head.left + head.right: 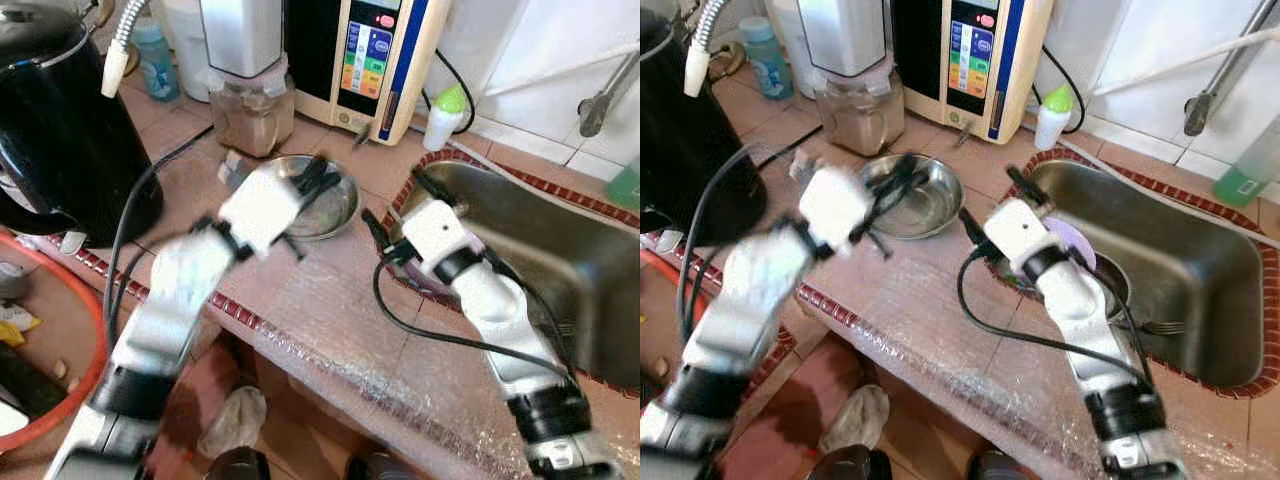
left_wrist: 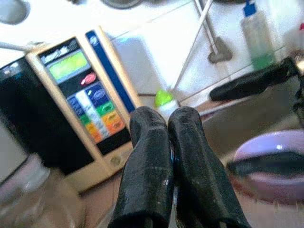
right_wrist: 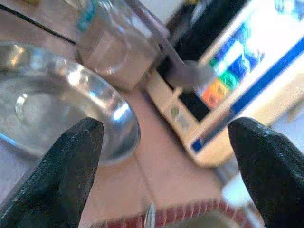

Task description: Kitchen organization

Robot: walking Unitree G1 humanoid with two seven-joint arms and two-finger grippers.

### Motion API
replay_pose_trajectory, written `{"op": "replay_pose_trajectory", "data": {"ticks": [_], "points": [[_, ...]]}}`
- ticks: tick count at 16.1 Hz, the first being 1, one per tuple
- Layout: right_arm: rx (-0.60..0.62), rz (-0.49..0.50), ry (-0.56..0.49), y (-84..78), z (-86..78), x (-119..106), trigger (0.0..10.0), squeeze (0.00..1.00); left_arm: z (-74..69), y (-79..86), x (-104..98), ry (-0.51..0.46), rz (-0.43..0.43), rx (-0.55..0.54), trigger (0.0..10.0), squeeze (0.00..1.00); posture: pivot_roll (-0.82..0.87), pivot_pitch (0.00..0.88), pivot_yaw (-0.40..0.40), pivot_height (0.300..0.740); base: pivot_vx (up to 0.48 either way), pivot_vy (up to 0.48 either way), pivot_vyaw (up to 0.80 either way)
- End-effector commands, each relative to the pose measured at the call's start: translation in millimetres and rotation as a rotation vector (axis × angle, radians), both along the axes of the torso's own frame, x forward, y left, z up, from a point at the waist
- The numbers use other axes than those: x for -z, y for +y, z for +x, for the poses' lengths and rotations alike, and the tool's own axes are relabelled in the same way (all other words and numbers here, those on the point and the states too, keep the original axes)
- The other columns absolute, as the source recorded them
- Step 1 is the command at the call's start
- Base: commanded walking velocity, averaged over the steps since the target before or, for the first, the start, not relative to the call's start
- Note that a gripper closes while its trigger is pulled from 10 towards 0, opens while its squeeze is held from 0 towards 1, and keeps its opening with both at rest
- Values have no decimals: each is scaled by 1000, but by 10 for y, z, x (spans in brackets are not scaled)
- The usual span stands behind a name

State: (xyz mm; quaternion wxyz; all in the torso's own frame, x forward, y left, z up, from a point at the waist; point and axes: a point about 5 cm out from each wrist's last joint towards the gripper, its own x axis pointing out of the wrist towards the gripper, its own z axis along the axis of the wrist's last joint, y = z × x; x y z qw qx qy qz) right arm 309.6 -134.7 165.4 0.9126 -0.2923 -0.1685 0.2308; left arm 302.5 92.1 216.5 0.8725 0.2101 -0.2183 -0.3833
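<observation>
Over the countertop's steel bowl [image 1: 325, 205], the left gripper [image 1: 318, 180] is hovering with fingers closed on a spoon, while the right gripper [image 1: 1030, 195], spread wide and empty, is needing a slow, level approach to the rim.

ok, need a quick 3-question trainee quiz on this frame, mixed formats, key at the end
1. True or false: the left end effector has its two fingers pressed together with a spoon between them.
2. Multiple choice: the steel bowl sits on A) the sink floor, B) the counter in front of the blender jar, C) the black kettle.
3. Fill in: the right end effector is ____, its fingers set wide apart, near the rim of the sink.

Key: 1 true; 2 B; 3 open
</observation>
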Motion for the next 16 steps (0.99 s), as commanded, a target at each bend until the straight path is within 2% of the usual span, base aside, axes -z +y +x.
{"op": "replay_pose_trajectory", "data": {"ticks": [1, 5, 6, 7, 12, 16], "points": [[-21, -31, -20, 13, 3, -8, 10000, 0, 31, -34, 38, 47, 23, 31, 0, 0, 19, 54, -7, 740, 0, 0, 0], [-36, -84, -80, 58, 69, -27, 10000, 0, 89, -268, 34, 138, 72, 158, 0, 0, 11, 47, 5, 740, 0, 0, 0], [-23, -83, -93, 56, 84, -37, 1020, 0, 76, -316, 51, 154, 76, 180, 0, 0, 11, 46, 6, 740, 0, 0, 0], [-23, -78, -94, 71, 84, -29, 0, 0, 64, -350, 61, 159, 79, 194, 0, 0, 10, 45, 8, 740, 0, 0, 0], [-39, -54, -33, 125, 84, 98, 0, 0, 29, -420, 74, 167, 80, 224, 0, 0, 10, 41, 3, 740, 0, 0, 0], [33, -31, 5, 72, 177, 140, 0, 0, 10, -442, 90, 174, 73, 225, 0, 0, 10, 39, -3, 740, 0, 0, 0]]}}
